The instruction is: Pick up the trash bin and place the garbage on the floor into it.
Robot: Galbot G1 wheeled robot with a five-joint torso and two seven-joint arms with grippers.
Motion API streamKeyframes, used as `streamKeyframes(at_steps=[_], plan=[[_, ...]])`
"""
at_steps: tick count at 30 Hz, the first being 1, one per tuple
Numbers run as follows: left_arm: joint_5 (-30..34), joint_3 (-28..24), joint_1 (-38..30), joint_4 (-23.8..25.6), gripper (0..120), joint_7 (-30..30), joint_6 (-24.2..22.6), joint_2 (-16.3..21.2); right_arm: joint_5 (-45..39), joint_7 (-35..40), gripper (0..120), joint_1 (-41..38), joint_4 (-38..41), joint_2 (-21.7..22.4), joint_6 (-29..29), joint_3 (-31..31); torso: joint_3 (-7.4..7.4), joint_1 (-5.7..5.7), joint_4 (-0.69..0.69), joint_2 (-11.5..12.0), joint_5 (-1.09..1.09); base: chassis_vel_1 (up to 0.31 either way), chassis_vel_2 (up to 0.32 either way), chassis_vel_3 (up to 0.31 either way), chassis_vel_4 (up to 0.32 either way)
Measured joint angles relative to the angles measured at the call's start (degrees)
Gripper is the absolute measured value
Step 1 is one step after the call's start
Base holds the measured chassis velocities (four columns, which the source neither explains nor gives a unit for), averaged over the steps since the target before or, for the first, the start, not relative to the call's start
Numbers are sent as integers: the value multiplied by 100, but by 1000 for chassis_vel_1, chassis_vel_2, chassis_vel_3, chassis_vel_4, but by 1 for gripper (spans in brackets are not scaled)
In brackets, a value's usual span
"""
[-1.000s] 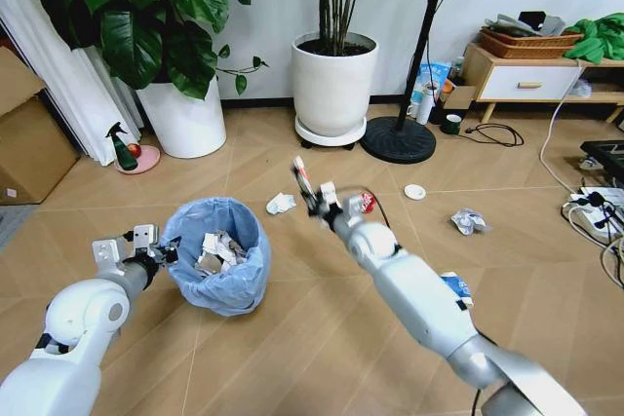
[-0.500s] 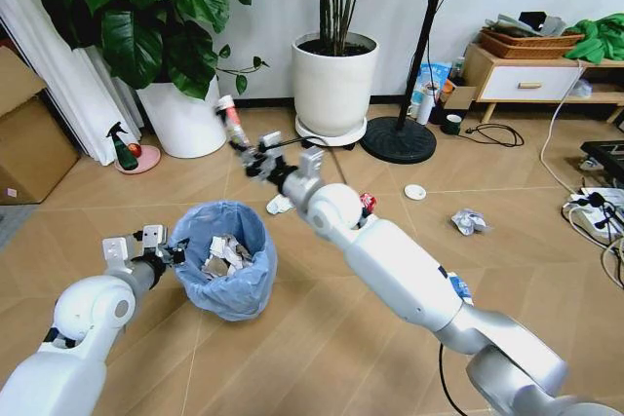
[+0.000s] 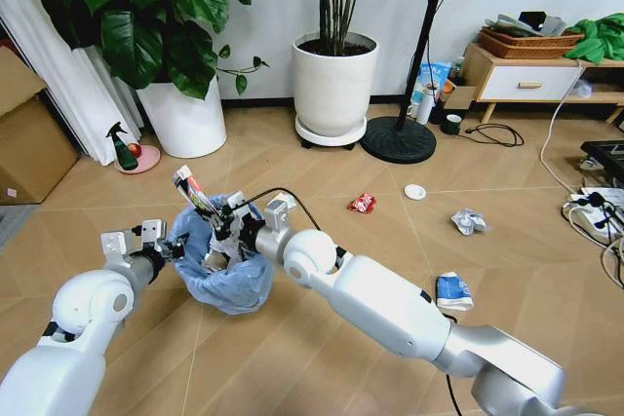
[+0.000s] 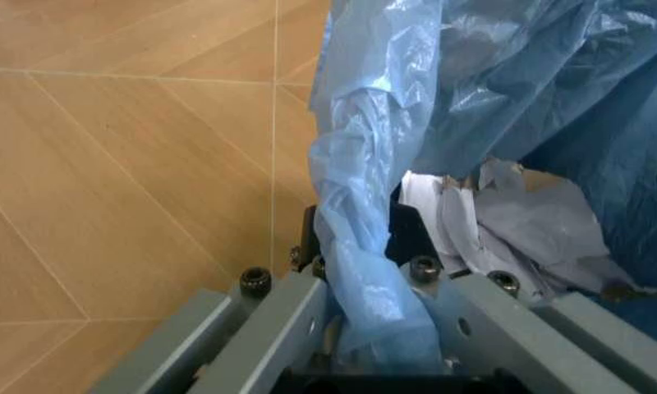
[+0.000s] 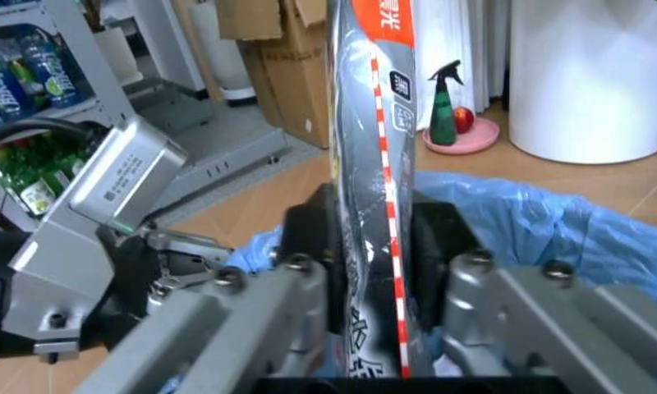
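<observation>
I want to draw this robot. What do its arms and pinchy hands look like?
Both arms are glossy white tubes with round ball-like joints and grey bands. The right arm has a thin black cable looping near its wrist. The left gripper and right gripper are boxy grey metal with black screws and dark pads.

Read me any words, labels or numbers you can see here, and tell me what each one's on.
"光" (likely, cut off at the edge): white on the red end of the silver packet in the right gripper.
Small black squares lower on that packet: unreadable.
Sticker on the grey block by the left gripper, which grips the bin: too small.
Shelf bottles' labels: blurred.
</observation>
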State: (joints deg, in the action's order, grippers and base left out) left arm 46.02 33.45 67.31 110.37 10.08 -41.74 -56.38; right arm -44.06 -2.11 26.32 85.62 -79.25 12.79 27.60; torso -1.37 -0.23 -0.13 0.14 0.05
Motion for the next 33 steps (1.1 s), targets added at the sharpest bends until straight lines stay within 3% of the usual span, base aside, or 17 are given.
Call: streamKeyframes(at_steps=[14,18,21,33], plan=[[-15,30,-2,19,0,-5,16,-18,40,80,71,3,15,9,-24,-2,0,0,0,0,0,0,0,0,0],[-16,30,-1,23,0,-4,17,-19,78,148,81,10,64,17,-27,-83,0,0,0,0,0,0,0,0,0],[-18,60,-1,23,0,-5,19,-13,100,442,97,25,251,84,40,-399,0,0,0,0,-1,0,0,0,0],[-18,133,25,58,0,-40,22,-31,196,1053,100,398,844,683,501,-1630,0,0,1,0,-1,0,0,0,0]])
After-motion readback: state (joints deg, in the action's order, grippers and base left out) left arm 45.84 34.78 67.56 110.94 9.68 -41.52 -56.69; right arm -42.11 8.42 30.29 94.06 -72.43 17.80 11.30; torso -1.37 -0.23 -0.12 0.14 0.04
